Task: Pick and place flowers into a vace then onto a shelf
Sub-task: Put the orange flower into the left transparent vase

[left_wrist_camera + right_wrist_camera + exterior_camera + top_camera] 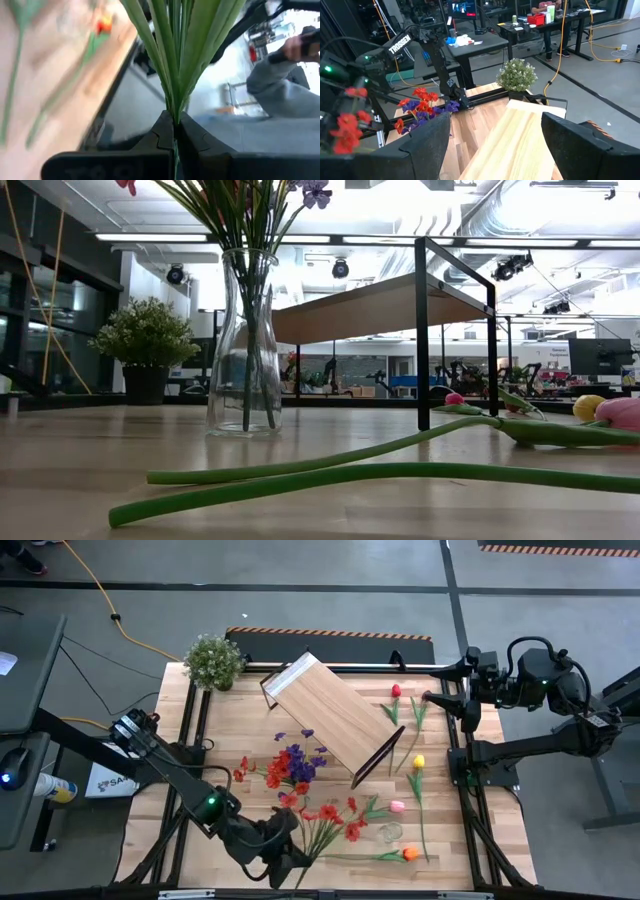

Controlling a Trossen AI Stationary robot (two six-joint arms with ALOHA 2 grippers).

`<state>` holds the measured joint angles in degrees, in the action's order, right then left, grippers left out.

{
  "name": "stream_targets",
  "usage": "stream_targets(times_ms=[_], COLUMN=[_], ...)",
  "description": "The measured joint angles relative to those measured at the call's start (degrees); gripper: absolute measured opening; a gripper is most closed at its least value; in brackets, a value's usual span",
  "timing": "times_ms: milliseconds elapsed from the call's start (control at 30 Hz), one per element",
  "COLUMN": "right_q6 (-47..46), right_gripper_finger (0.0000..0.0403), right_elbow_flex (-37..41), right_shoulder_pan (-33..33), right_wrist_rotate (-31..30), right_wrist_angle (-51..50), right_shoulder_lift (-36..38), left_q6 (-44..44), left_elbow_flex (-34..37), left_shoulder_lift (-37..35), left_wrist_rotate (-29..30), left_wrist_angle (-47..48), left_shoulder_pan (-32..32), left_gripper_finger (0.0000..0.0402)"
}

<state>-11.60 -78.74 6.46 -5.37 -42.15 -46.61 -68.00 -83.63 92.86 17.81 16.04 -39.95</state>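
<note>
My left gripper (292, 858), by the table's near edge, is shut on a spray of red flowers (335, 820). A glass vase (245, 350) stands upright on the table and holds purple and red flowers (295, 770). The shelf (335, 715), a light-wood board on black frame legs, stands askew at the table's far middle. Loose tulips lie flat on the table to the right: red (396, 692), yellow (419, 761), pink (397, 806) and orange (410, 853). My right gripper (440, 698) waits open at the far right, above the table. My left gripper pinches the spray's bundled green stems (175, 107) between its two fingers, at the stems' lower end. Several stems and leaves fan out beyond the fingertips. The red blossoms (350, 830) reach toward the table's middle.
A bushy potted plant (213, 660) stands at the far left corner. Two long green tulip stems (330, 472) lie across the near part of the table. A person's grey sleeve (280, 80) shows beyond the table in the left wrist view.
</note>
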Motion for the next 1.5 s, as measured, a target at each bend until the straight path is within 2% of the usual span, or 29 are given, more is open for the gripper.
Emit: stream_targets(times_ms=[267, 567, 1067, 1333, 1500], right_q6=[-0.06, -0.01, 0.08, 0.20, 0.51], right_gripper_finger=[0.0303, 0.0303, 0.0303, 0.0303, 0.0303], right_elbow_flex=[-0.02, -0.01, -0.02, -0.02, 0.00], right_shoulder_pan=[-0.01, -0.02, -0.01, -0.01, -0.02], right_wrist_rotate=[-0.28, -0.31, -0.25, -0.26, -0.34], right_wrist_angle=[0.03, 0.04, 0.02, 0.02, 0.02], right_shoulder_lift=[-0.17, -0.78, -1.42, -1.43, -1.44], left_q6=[14.62, 20.11, 39.32, 46.53, 46.97], left_elbow_flex=[-7.80, -13.75, -21.34, -23.50, -23.45], left_shoulder_lift=[0.00, 0.00, 0.00, -0.01, 2.56], left_wrist_rotate=[9.16, 19.16, 33.33, 49.72, 55.23], left_wrist_angle=[1.12, 10.40, 10.99, 10.68, 10.09], left_shoulder_pan=[-0.19, -0.21, -1.60, -6.22, -6.64], left_gripper_finger=[0.0035, 0.0035, 0.0035, 0.0035, 0.0035])
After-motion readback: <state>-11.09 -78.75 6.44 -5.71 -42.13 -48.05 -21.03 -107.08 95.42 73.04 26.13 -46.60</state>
